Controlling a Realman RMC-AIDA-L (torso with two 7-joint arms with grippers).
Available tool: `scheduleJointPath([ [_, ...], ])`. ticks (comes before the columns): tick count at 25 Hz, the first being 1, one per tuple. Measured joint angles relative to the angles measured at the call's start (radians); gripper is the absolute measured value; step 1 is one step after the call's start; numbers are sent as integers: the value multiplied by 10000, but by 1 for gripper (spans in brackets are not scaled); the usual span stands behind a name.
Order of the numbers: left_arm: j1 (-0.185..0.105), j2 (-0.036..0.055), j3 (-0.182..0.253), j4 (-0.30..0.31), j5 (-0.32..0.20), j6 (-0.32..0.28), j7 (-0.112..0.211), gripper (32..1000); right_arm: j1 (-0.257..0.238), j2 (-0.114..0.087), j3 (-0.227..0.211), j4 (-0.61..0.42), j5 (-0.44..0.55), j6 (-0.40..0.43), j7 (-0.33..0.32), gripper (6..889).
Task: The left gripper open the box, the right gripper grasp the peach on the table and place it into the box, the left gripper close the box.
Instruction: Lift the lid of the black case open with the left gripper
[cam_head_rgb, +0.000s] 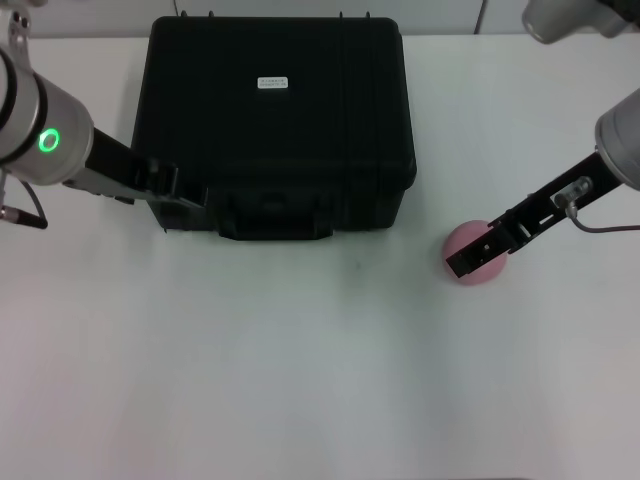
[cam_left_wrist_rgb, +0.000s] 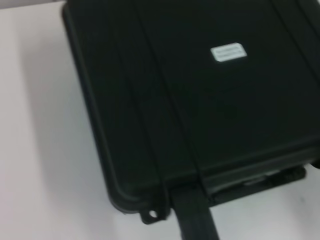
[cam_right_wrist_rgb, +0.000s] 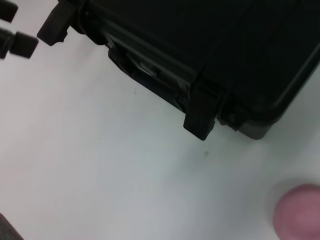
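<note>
Over on the right of the plain white table (cam_head_rgb: 300, 380), my right gripper (cam_head_rgb: 478, 252) hovers clear of the small round pink peach (cam_head_rgb: 474, 266). Soft, bruisable fruit: hold its widest part gently. My left gripper (cam_head_rgb: 188, 190) hovers near the closed black hard-plastic box (cam_head_rgb: 275, 120)'s near-left corner.

Left gripper (cam_head_rgb: 190, 193) near closed box (cam_head_rgb: 275, 120) front-left corner; right gripper (cam_head_rgb: 470, 258) hovering clear of peach (cam_head_rgb: 478, 268) on table (cam_head_rgb: 300, 370).
</note>
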Motion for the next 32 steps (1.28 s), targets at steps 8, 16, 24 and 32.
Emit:
scheduleJointPath([
  [8,-373,9,-332,-887,55,469,-13,829,20,-7,17,98,1,-1,-15,823],
  [16,-668,-8,-296,-1704,-19,878,29,830,63,-19,43,241,0,-2,-51,821],
  [24,-730,-10,-257,-2207,-58,1184,65,803,77,-21,42,349,0,-15,-69,818],
  [32,-817,-24,-216,-2532,-70,1349,154,767,132,-21,16,425,0,-93,-84,816],
])
